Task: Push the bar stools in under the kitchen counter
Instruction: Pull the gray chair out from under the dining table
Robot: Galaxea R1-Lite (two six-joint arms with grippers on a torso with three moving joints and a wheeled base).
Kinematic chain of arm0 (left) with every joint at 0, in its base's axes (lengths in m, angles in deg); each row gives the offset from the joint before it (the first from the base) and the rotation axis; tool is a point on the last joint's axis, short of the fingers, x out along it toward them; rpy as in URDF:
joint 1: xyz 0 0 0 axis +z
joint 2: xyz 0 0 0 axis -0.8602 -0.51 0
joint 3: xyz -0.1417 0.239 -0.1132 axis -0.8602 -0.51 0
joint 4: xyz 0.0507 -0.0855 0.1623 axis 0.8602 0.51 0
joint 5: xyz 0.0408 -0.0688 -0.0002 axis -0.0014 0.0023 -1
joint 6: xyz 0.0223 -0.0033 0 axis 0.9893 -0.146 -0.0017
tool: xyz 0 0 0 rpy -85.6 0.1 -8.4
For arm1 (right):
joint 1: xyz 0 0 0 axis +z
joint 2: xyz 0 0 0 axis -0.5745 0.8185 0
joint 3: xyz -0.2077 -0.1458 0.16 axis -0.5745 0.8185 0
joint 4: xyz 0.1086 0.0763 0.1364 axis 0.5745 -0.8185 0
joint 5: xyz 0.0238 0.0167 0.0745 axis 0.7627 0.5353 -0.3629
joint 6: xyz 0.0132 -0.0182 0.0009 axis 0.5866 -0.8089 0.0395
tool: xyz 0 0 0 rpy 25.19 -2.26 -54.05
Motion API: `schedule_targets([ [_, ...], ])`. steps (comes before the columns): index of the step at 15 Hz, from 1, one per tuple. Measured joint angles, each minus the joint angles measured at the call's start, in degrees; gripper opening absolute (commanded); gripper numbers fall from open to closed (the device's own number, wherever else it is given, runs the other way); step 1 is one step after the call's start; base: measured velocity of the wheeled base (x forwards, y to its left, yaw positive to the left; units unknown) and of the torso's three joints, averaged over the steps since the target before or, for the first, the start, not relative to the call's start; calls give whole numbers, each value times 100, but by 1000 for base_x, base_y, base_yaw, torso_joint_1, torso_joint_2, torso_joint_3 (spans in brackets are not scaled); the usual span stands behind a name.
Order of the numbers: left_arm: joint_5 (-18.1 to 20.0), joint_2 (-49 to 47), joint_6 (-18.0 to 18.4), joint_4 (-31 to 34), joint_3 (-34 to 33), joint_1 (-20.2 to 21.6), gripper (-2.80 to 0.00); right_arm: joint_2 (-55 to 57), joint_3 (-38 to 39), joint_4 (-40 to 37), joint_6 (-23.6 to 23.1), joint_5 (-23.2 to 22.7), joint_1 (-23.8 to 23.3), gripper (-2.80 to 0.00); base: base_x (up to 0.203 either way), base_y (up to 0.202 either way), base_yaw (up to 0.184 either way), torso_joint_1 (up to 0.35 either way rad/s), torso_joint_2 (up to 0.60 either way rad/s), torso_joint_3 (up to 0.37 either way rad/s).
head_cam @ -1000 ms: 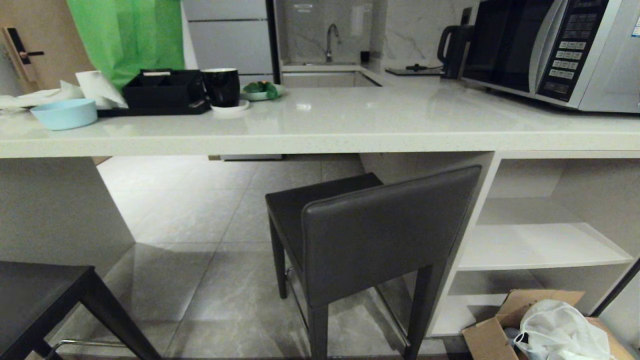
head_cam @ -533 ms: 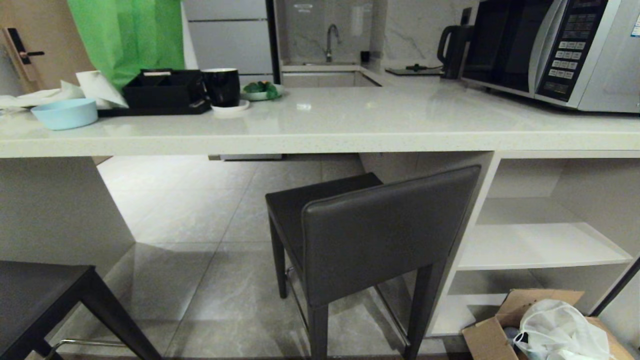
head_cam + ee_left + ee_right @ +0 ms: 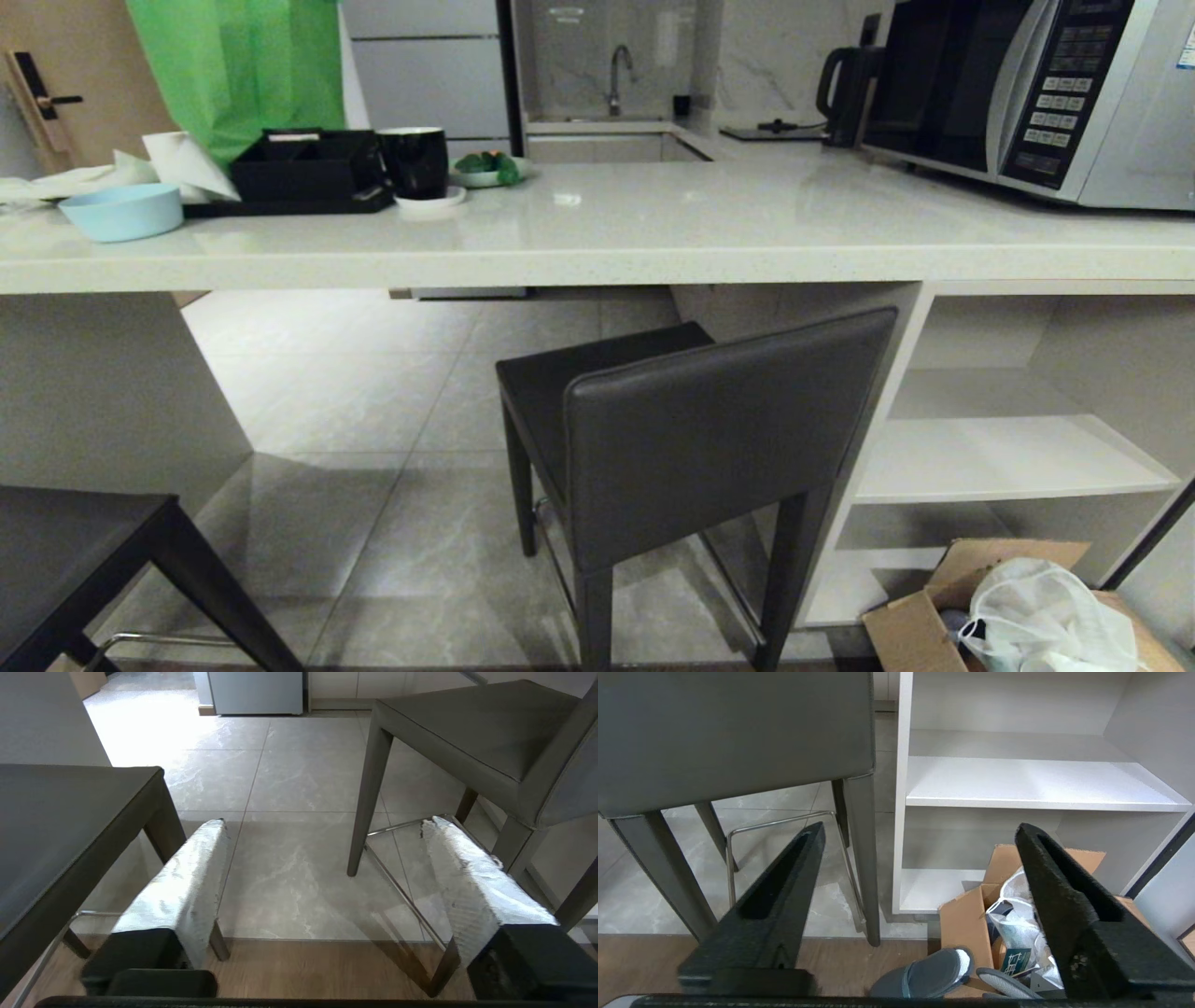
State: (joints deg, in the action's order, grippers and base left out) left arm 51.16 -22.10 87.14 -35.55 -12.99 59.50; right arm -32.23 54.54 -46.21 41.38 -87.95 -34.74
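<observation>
Now both claws, left claw point(image 3: 322, 826) and right claw point(image 3: 920, 830), stand wide and empty (neither touching the bar stools point(image 3: 691, 429)), pushing not yet begun.

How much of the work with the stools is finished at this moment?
Nothing looks done: the right stool has its backrest outside the counter edge, and the left stool stands farther out. Nothing is in hand: left pincer and right pincer are open, touching neither. Both pushes remain.

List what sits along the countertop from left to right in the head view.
Light blue bowl → black tray → black mug → small dish with something green → black kettle → microwave.
</observation>
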Motion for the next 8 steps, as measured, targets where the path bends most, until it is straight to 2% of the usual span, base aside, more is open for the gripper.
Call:
schedule_targets([
  [2, 120, -18, -95, -141, 228, -6, 0, 3, 0, 70, -257, -153, 2, 0, 0, 0, 0, 0, 0, 0],
  [4, 418, -315, -155, -213, 693, -13, 0, 140, -75, 128, -652, -408, 7, 0, 0, 0, 0, 0, 0, 0],
  [6, 598, -1140, -186, -572, 1144, -23, 0, 590, -589, 234, -376, -832, 28, 0, 0, 0, 0, 0, 0, 0],
  [8, 695, -2402, -210, -1302, 1502, -88, 0, 1497, -1168, 523, -144, -1076, 60, 0, 0, 0, 0, 0, 0, 0],
])
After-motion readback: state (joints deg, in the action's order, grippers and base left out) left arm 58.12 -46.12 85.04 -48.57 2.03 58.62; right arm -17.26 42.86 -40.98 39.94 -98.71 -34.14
